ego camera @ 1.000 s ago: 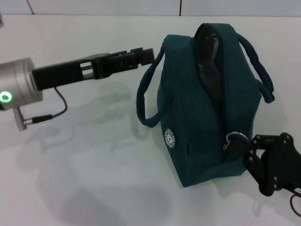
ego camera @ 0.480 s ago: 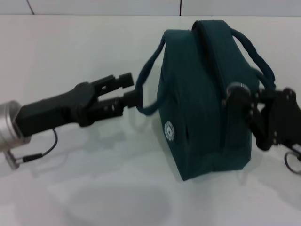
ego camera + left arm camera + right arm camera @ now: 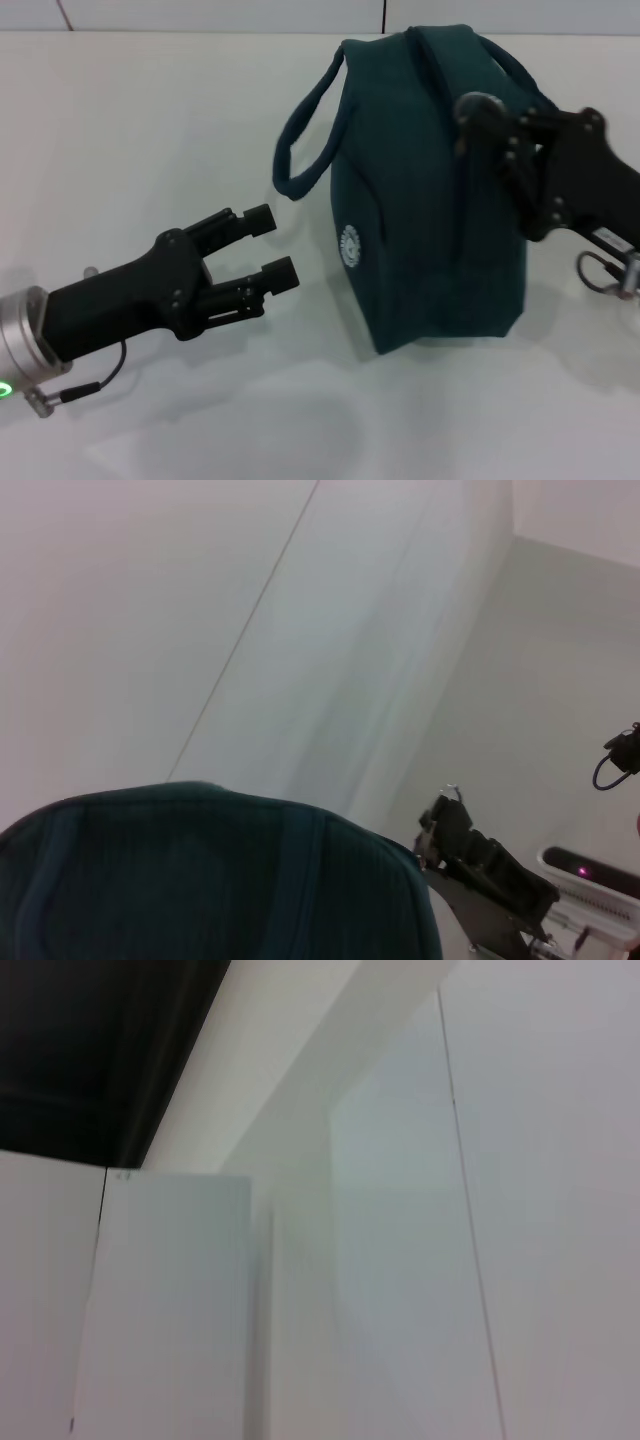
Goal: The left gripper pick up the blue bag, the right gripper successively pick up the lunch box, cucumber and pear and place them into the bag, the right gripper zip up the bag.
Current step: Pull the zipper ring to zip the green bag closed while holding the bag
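The blue bag (image 3: 420, 210) stands upright on the white table, its top partly closed along the zip line. Its top also fills the lower part of the left wrist view (image 3: 200, 880). My left gripper (image 3: 270, 247) is open and empty, a short way left of the bag below the loose handle (image 3: 300, 140), touching nothing. My right gripper (image 3: 478, 112) rests at the bag's upper right side, with its tips shut on the zipper pull at the zip line. It shows farther off in the left wrist view (image 3: 480, 865). The lunch box, cucumber and pear are hidden.
The white table (image 3: 150, 150) runs to a pale wall at the back. A small cable loop (image 3: 600, 272) hangs from my right arm beside the bag. The right wrist view shows only walls and a dark ceiling.
My right gripper has travelled along the zip from the bag's near end towards the far end, and the opening has narrowed. My left gripper has drawn back from the handle towards the near left, open.
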Available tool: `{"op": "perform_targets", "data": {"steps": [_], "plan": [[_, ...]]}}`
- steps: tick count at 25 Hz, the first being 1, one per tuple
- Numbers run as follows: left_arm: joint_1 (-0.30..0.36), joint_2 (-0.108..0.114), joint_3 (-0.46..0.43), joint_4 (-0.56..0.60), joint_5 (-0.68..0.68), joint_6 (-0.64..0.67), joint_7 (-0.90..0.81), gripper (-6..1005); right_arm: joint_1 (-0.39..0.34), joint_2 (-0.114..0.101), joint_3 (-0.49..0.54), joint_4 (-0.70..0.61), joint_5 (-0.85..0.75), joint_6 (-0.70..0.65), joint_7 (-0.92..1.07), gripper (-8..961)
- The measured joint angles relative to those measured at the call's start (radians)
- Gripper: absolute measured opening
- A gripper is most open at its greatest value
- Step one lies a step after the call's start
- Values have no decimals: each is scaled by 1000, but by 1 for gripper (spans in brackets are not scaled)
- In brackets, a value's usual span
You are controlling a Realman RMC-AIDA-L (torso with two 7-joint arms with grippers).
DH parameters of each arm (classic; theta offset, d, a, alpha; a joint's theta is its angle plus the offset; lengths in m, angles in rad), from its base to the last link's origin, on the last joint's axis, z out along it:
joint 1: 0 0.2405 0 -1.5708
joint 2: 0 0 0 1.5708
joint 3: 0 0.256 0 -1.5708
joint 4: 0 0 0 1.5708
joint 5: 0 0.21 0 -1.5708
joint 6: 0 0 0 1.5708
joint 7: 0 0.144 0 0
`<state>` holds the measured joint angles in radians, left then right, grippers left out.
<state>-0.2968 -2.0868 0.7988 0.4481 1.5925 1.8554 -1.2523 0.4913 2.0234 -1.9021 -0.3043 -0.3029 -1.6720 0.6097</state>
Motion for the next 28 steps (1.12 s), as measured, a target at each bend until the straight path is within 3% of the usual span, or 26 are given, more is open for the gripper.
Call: {"op": "perform_targets", "data": {"steps": [13, 28], "plan": [[-25, -5, -4, -112, 0, -100, 100, 876, 58, 5, -107, -64, -10, 122, -7, 9], [-95, -10, 2, -182, -9, -208, 160, 863, 62, 4, -106, -68, -2, 138, -12, 9]]}}
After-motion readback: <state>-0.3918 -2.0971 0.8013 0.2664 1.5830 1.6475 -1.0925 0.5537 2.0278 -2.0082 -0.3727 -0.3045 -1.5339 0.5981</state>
